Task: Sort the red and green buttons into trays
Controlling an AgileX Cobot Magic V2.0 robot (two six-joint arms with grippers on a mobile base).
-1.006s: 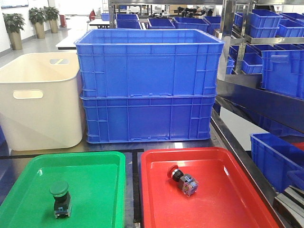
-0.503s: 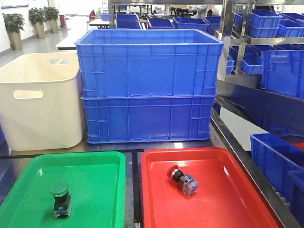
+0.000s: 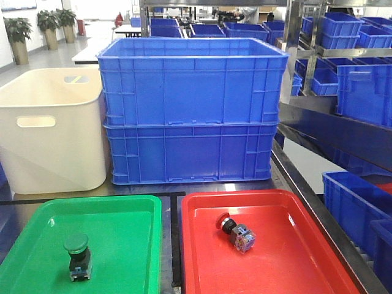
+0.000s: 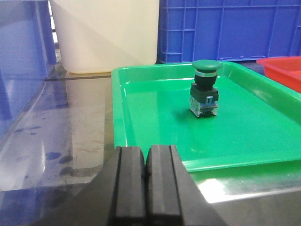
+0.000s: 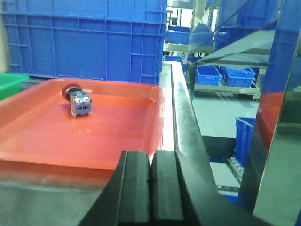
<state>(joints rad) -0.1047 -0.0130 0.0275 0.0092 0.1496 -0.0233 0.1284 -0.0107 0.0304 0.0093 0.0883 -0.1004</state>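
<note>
Front-facing view: green button (image 3: 76, 255) stands upright in green tray (image 3: 128, 214); red button (image 3: 236, 231) lies in red tray (image 3: 294, 208). Left claw (image 4: 145, 188) and right claw (image 5: 151, 188) both closed, empty.

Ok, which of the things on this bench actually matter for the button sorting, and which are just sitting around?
Part of the job:
- green button, upright in the green tray
- red button, on its side in the red tray

Just lying about:
- stacked blue crates behind the trays
- cream tub
- blue bins on the shelves at right
</note>
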